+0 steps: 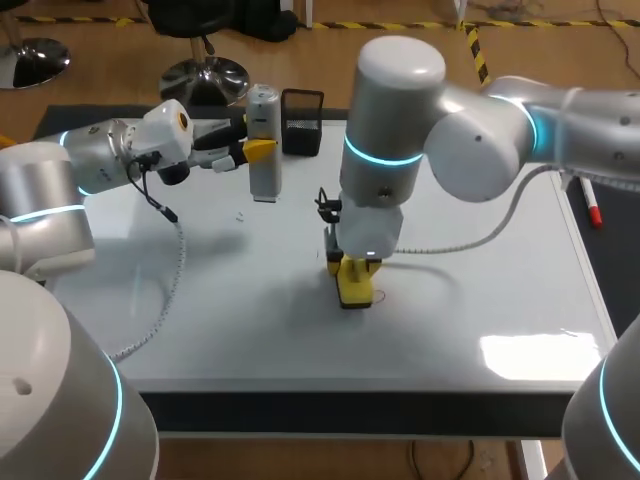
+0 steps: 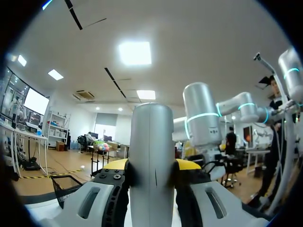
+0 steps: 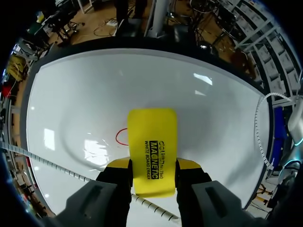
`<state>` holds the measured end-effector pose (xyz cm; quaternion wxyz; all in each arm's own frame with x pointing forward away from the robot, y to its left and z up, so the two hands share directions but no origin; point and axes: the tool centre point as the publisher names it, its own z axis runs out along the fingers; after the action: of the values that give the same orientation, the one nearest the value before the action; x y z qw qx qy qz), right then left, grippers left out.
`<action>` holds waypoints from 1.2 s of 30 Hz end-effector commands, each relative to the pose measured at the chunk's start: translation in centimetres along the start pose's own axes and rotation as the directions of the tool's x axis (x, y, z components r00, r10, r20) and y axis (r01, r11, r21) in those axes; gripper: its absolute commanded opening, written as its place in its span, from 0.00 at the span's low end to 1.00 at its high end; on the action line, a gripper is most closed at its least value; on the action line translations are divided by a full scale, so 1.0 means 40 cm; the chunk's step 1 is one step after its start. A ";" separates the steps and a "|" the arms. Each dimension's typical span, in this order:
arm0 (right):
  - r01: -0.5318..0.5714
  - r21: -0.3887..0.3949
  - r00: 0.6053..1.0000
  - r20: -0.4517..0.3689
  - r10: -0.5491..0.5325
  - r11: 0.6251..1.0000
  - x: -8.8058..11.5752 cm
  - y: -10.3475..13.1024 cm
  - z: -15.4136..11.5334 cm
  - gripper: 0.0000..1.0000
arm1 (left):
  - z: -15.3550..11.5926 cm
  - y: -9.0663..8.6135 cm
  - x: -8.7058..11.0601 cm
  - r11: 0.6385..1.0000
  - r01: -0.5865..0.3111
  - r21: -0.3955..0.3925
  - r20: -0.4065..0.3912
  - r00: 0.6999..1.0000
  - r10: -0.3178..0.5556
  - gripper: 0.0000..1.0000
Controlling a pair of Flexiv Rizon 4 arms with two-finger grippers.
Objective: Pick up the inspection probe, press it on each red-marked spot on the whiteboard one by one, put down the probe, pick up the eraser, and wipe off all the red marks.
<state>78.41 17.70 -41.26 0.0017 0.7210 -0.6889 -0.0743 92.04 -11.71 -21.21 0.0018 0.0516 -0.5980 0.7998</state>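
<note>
A tall silver probe [image 1: 264,140] is held upright over the back of the whiteboard [image 1: 480,290], and its foot is clear of the board. My left gripper [image 1: 255,150] is shut on its upper half from the left. In the left wrist view the probe [image 2: 151,161] fills the gap between the fingers of this gripper [image 2: 152,165]. My right gripper [image 1: 355,272] points straight down at the board's middle, shut on the yellow eraser [image 1: 353,287], which touches the surface. In the right wrist view the eraser [image 3: 152,146] partly covers a red circle mark [image 3: 120,137] on the whiteboard [image 3: 85,90].
A black mesh basket [image 1: 302,122] stands just right of the probe at the board's back edge. A red marker [image 1: 592,205] lies on the dark table beyond the board's right edge. My left arm's white cable [image 1: 175,270] hangs over the board's left part.
</note>
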 end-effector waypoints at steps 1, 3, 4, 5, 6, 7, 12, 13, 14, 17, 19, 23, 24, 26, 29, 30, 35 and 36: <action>0.000 -0.004 1.000 -0.004 0.000 1.000 -0.008 0.004 0.013 0.00 | 0.002 0.000 0.000 1.000 -0.002 0.001 0.001 1.000 0.002 0.00; -0.001 -0.012 1.000 -0.004 0.001 1.000 -0.008 0.008 0.022 0.00 | 0.002 0.000 0.000 1.000 -0.002 0.001 0.001 1.000 0.002 0.00; -0.001 -0.014 1.000 -0.005 0.001 1.000 -0.008 0.008 0.027 0.00 | 0.002 0.000 0.000 1.000 -0.002 0.001 0.001 1.000 0.002 0.00; 0.000 -0.021 1.000 -0.007 0.000 1.000 -0.007 0.009 0.032 0.00 | 0.002 0.000 0.000 1.000 -0.002 0.001 0.001 1.000 0.002 0.00; -0.001 -0.024 1.000 -0.008 0.001 1.000 -0.006 0.009 0.037 0.00 | 0.002 0.000 0.000 1.000 -0.002 0.001 0.001 1.000 0.002 0.00; 0.001 -0.034 1.000 0.001 -0.001 0.999 -0.005 0.009 0.042 0.00 | 0.002 0.000 0.000 1.000 -0.002 0.001 0.001 1.000 0.002 0.00; 0.000 -0.045 1.000 -0.004 -0.001 0.999 -0.001 0.004 0.066 0.00 | 0.002 0.000 0.000 1.000 -0.002 0.001 0.001 1.000 0.002 0.00; 0.000 -0.045 1.000 -0.003 0.000 0.999 0.000 0.003 0.067 0.00 | 0.002 0.000 0.000 1.000 -0.002 0.001 0.001 1.000 0.002 0.00; -0.001 -0.045 1.000 -0.003 0.001 0.999 -0.001 0.002 0.068 0.00 | 0.002 0.000 0.000 1.000 -0.002 0.001 0.001 1.000 0.002 0.00; -0.001 -0.047 1.000 -0.003 0.001 0.999 -0.003 -0.001 0.075 0.00 | 0.002 0.000 0.000 1.000 -0.002 0.001 0.001 1.000 0.002 0.00; 0.000 -0.051 1.000 -0.004 0.000 0.999 -0.004 -0.001 0.079 0.00 | 0.002 0.000 0.000 1.000 -0.002 0.001 0.001 1.000 0.002 0.00; 0.001 -0.051 1.000 -0.006 -0.001 0.999 -0.003 -0.002 0.080 0.00 | 0.002 0.000 0.000 1.000 -0.002 0.001 0.001 1.000 0.002 0.00; 0.000 -0.050 1.000 -0.007 0.000 0.999 -0.001 -0.002 0.081 0.00 | 0.002 0.000 0.000 1.000 -0.002 0.001 0.001 1.000 0.002 0.00; -0.001 -0.049 1.000 -0.009 0.000 0.999 0.003 -0.002 0.081 0.00 | 0.002 0.000 0.000 1.000 -0.002 0.001 0.001 1.000 0.002 0.00; -0.002 -0.048 1.000 -0.013 0.002 0.999 0.010 -0.002 0.084 0.00 | 0.002 0.000 0.000 1.000 -0.002 0.001 0.001 1.000 0.002 0.00; -0.004 -0.049 1.000 -0.014 0.004 0.999 0.014 -0.002 0.085 0.00 | 0.002 0.000 0.000 1.000 -0.002 0.001 0.001 1.000 0.002 0.00; -0.017 -0.050 1.000 -0.021 0.016 0.999 0.031 0.000 0.092 0.00 | 0.002 0.000 0.000 1.000 -0.002 0.001 0.001 1.000 0.002 0.00; -0.018 -0.050 1.000 -0.022 0.017 0.999 0.033 0.000 0.093 0.00 | 0.002 0.000 0.000 1.000 -0.002 0.001 0.001 1.000 0.002 0.00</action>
<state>77.90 17.34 -43.33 0.0282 0.7147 -0.6938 -0.0841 92.04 -11.71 -21.22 0.0018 0.0516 -0.5980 0.7998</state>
